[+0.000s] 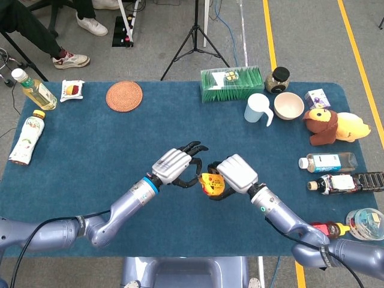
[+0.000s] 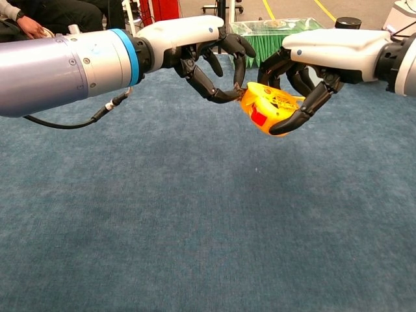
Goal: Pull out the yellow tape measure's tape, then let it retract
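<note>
We can make out no word, brand or number anywhere. The yellow tape measure [image 2: 270,106] carries dark print on its upper face and a red patch on its side, but in both views the marks are too small and blurred for us to read. To the right of the tape measure, near the bench [image 1: 90,138] edge, the clear bottle [image 1: 328,162] and the dark bottle [image 1: 345,182] show labels, and we cannot read those either.

Yellow tape measure [image 2: 270,104], red button, blue tablecloth [image 1: 90,150].
</note>
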`<control>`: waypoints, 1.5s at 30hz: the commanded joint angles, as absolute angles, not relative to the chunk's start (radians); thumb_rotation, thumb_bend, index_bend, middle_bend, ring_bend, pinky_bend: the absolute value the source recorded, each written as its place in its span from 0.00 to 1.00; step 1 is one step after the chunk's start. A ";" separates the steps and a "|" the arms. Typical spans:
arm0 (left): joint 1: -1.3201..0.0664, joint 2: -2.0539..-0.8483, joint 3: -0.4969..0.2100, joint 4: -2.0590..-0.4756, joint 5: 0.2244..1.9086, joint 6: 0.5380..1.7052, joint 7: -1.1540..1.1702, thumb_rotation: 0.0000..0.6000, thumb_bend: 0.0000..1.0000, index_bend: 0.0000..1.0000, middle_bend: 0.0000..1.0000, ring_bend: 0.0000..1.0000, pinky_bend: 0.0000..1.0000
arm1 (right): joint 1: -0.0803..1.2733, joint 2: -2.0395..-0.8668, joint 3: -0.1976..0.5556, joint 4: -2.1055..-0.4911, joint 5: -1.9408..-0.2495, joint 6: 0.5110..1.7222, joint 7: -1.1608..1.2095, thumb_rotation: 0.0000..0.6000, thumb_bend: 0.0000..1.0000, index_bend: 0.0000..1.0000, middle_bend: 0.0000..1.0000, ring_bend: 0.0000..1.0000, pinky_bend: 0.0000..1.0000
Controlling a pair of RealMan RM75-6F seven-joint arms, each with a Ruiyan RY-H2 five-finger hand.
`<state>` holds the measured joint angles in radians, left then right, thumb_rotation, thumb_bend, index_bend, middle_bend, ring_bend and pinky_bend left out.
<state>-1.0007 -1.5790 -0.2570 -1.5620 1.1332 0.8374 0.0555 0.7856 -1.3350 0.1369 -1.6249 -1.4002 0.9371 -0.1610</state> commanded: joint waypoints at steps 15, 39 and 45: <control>-0.995 -1.579 -0.259 -1.565 1.132 0.847 0.056 1.00 0.37 0.62 0.14 0.01 0.24 | 0.781 -1.329 0.133 -1.626 -1.399 0.937 -0.157 0.59 0.10 0.61 0.66 0.69 0.59; -0.952 -1.480 -0.224 -1.606 1.145 0.842 0.054 1.00 0.37 0.62 0.14 0.01 0.24 | 0.767 -1.315 0.106 -1.576 -1.421 0.929 -0.136 0.59 0.10 0.61 0.66 0.69 0.58; -0.926 -1.443 -0.208 -1.624 1.151 0.846 0.036 1.00 0.37 0.62 0.14 0.01 0.24 | 0.767 -1.304 0.105 -1.575 -1.417 0.919 -0.130 0.60 0.10 0.61 0.66 0.69 0.58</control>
<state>-0.9320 -1.4493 -0.2122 -1.6201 1.1490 0.8443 0.0397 0.7668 -1.3044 0.1050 -1.5751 -1.4170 0.9196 -0.1304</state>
